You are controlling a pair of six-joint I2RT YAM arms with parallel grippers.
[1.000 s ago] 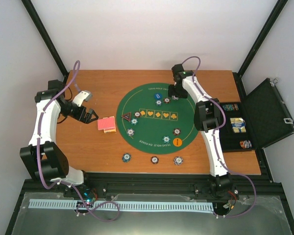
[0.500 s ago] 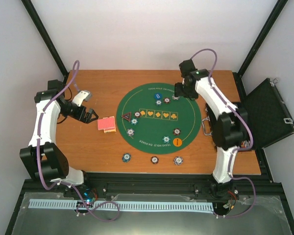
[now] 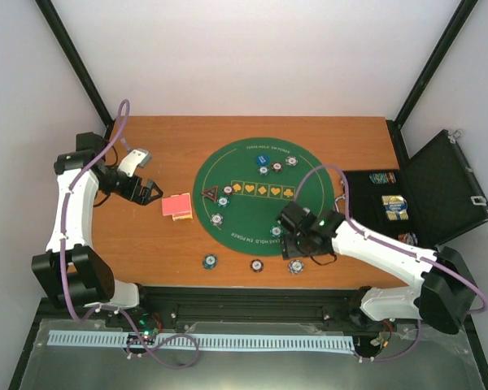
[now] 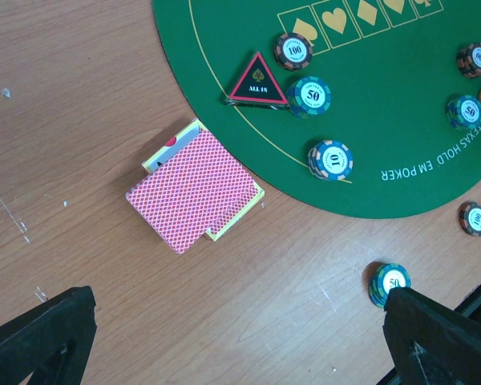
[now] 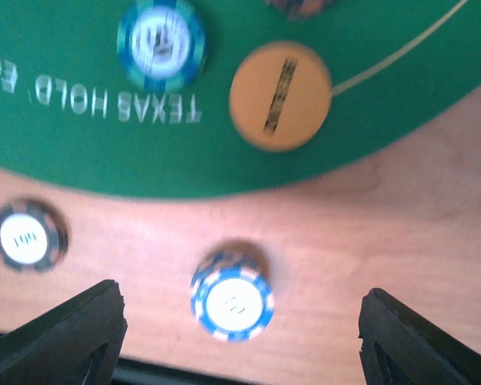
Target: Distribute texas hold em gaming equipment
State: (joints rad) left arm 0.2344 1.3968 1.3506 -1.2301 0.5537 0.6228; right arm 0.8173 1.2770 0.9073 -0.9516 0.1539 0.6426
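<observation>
My right tool (image 5: 242, 298), jaws apart and empty, hovers over the blue-and-white round poker chip (image 5: 232, 303), lower centre, on the wooden tabletop (image 5: 401, 241). Left tool (image 4: 236, 301) stands open near the red-backed card stack (image 4: 194, 188). Chip-dealing step, I judge; next: centred descent, then close.

green felt mat (image 3: 252, 213) on wooden table (image 3: 171, 146) | black case (image 3: 439, 183) open (at right edge)
</observation>
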